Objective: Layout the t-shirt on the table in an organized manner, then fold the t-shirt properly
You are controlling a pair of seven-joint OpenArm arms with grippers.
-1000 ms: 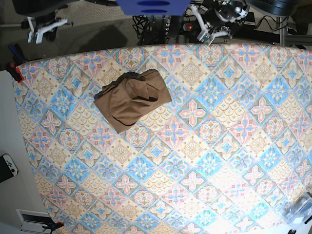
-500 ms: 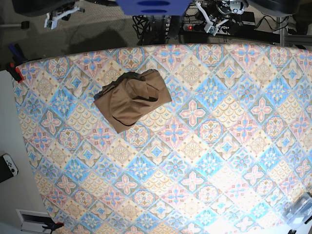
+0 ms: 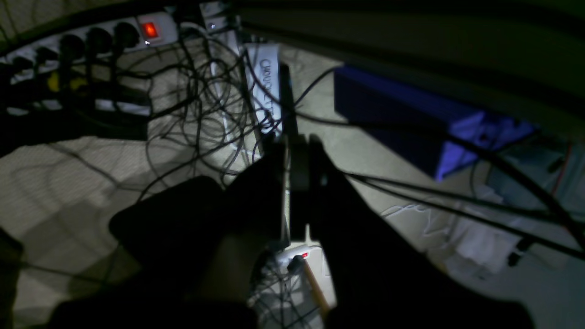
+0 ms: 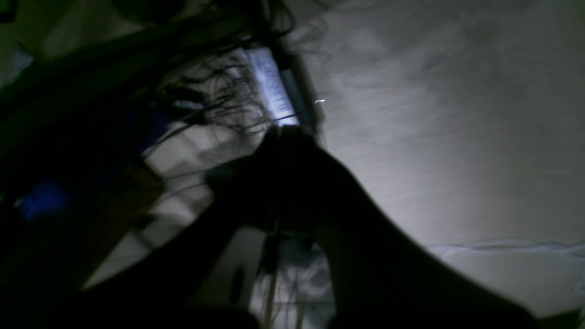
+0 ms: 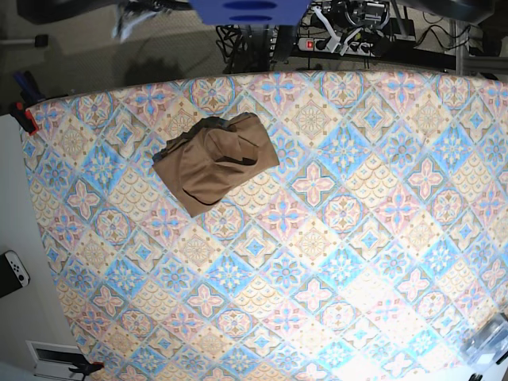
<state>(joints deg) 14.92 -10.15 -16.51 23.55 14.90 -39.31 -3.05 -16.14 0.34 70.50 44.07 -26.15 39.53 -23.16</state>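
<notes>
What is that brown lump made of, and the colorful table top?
The t-shirt looks like soft matte cloth, probably cotton knit: it slumps in rumpled folds. The table seems covered in printed fabric, flat and unshiny, though it might be vinyl.

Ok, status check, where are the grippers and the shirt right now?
Left gripper shut, right gripper shut, both off the table, empty. T-shirt bunched, not laid out. Nothing on it.
</notes>
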